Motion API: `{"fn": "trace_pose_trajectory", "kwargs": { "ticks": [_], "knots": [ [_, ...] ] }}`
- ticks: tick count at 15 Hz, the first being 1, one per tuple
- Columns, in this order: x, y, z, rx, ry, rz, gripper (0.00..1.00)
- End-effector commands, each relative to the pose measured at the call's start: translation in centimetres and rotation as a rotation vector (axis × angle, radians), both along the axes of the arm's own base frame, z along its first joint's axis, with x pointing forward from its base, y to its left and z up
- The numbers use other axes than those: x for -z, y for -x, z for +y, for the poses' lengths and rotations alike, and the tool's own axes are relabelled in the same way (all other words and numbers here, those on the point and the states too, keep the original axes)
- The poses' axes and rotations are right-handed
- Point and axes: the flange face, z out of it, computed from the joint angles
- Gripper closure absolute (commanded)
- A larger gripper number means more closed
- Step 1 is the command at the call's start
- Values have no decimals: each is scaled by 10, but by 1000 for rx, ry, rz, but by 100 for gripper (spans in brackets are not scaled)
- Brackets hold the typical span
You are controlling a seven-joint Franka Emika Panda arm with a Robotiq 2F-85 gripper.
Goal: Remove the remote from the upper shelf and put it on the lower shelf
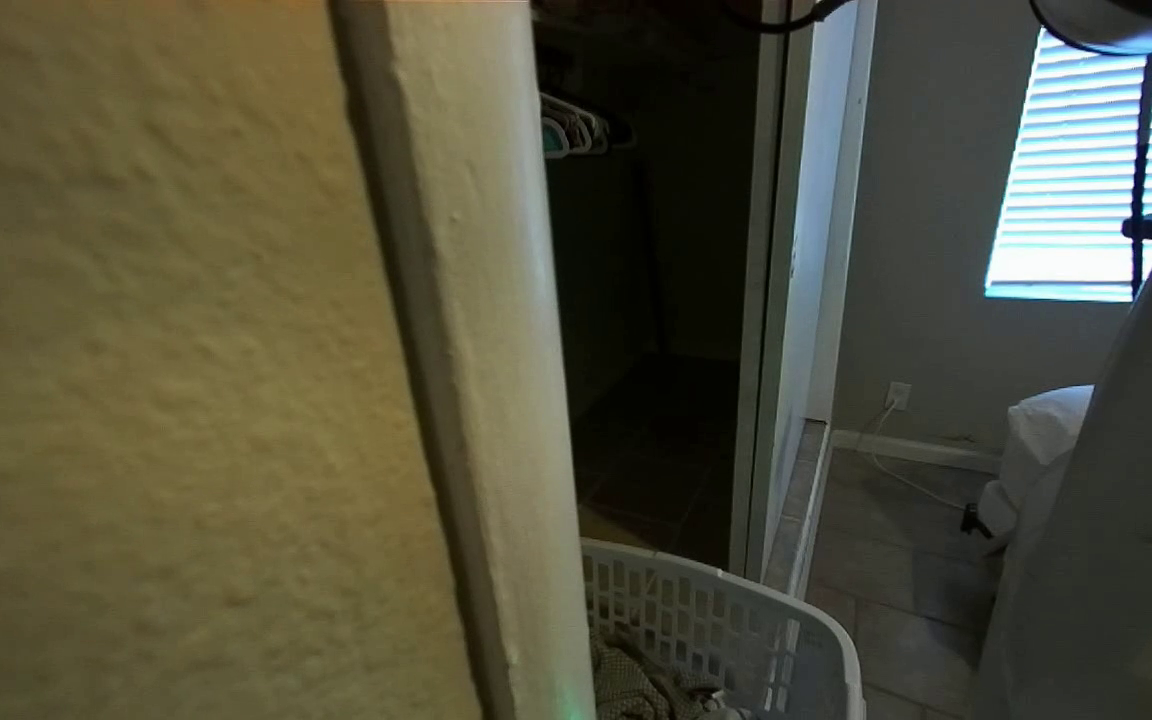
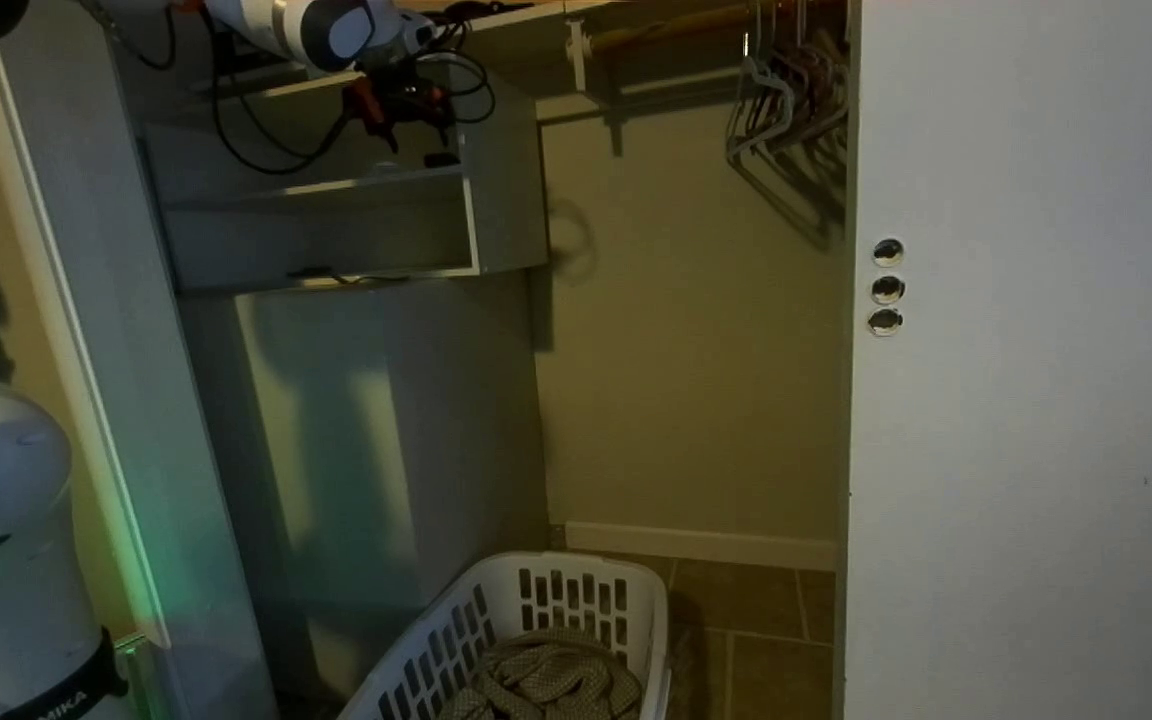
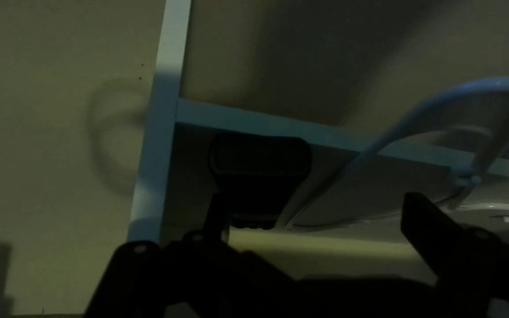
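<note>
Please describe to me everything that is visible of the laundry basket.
The laundry basket is white and plastic-looking, with rows of slots in its walls and a rounded rim. Upright and open-topped, it holds a crumpled, brownish patterned cloth. Brown floor tiles show beside it; both exterior views cut off its lower part.

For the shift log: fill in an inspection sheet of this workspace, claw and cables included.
Surface: pale upper shelf above a lower shelf.
Job's things: black remote on the upper shelf, near a side panel.
Clutter: pale curved item right of the remote in the wrist view, perhaps a hanger; small dark item on the lower shelf, unidentified.
Claw: open; contact with the remote unclear.
Cables: black cable looping below the arm.
Surroundings: laundry basket holding cloth; hangers on a rod.
</note>
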Motion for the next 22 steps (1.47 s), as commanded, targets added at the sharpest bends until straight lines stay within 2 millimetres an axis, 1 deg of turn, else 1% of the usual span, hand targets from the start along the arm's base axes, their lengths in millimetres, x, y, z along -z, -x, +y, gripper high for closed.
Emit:
{"fn": "trace_pose_trajectory", "kwargs": {
  "ticks": [1, 3, 4, 5, 6, 9, 10, 11, 12, 13, 14, 15, 16, 17, 19, 22],
  "knots": [
    [-2, -6, 6, 26, 33, -18, 0],
    [2, -9, 7, 38, 47, -18, 0],
    [4, -10, 8, 45, 55, -17, 7],
    [6, -10, 9, 47, 63, -15, 10],
    [7, -11, 9, 51, 69, -16, 25],
    [4, -10, 11, 54, 64, -9, 41],
    [3, -10, 11, 56, 60, -6, 38],
    [1, -9, 10, 55, 52, 1, 45],
    [1, -8, 10, 58, 51, 8, 44],
    [-1, -7, 10, 55, 46, 10, 27],
    [-2, -7, 10, 59, 41, 7, 18],
    [-3, -8, 10, 66, 39, 4, 16],
    [-4, -8, 11, 71, 36, -5, 11],
    [-3, -8, 11, 74, 35, -6, 3],
    [-1, -10, 12, 79, 33, -4, 0],
    [4, -11, 15, 81, 40, 3, 0]
  ]
}}
